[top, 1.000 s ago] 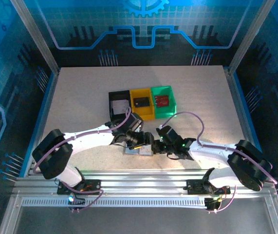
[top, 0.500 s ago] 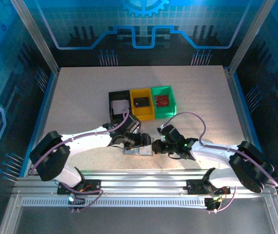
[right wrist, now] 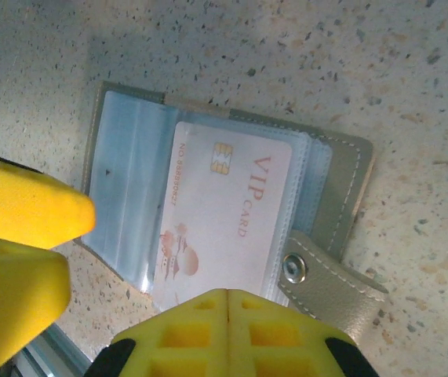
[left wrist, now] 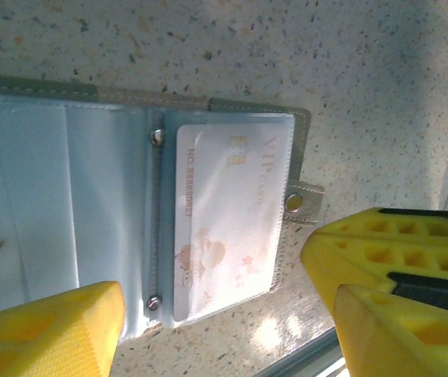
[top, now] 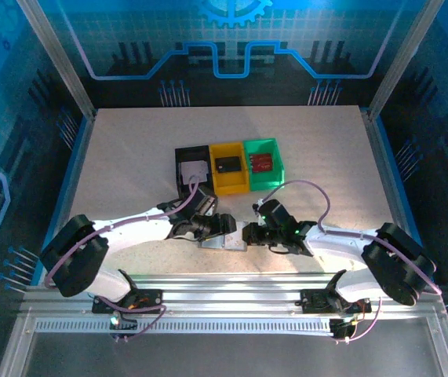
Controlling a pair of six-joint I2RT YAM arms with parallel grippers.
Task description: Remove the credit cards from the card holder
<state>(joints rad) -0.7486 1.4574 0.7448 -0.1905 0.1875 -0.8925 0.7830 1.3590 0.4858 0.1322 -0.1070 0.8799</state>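
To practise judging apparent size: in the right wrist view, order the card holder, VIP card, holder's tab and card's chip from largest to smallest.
1. card holder
2. VIP card
3. tab
4. chip
All lie flat at similar depth, so nearness should not skew the order.

The pale pinkish-white plastic card (right wrist: 224, 210) sits in a clear sleeve of the open grey-green card holder (right wrist: 347, 182). It bears the words "VIP CARD" in red-brown capitals, printed lengthwise near one long edge. Along the opposite long edge runs a smaller line that begins "NO" and is followed by digits. These digits are easier to read in the left wrist view than in the right.
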